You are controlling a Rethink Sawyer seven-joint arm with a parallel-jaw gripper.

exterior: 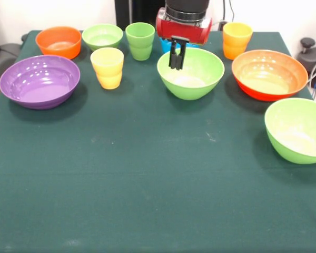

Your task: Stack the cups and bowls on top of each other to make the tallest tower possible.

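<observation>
— What do we have of the cups and bowls?

— We see nothing stacked; every piece stands apart on the green table cloth (147,184). The yellow cup (107,67) is left of centre in the upper part of the frame, upright, with the purple bowl (39,80) just beside it to the left. The light green cup (140,40) stands behind it toward the top, and the orange-yellow cup (236,39) is at upper right.

— And the other bowls?

— At upper left we find the small orange bowl (58,41) and next to it the small light green bowl (102,36). A large light green bowl (191,74) sits at upper centre. To its right is the orange-red bowl (269,74), and a second large light green bowl (297,130) lies at the right edge, partly cut off. A sliver of the blue bowl (164,46) shows behind the red wrist.

— What stands in the way?

— We would say the wrist itself hides most of that blue bowl; the lower half of the frame holds only cloth and part of the light green bowl at the right edge.

— The gripper?

— The gripper (177,55) hangs at top centre, in front of the far rim of the central light green bowl. Its two black fingers (173,54) are nearly together, a thin gap between them, and we see nothing held. Whether the tips touch the bowl we cannot tell.
</observation>
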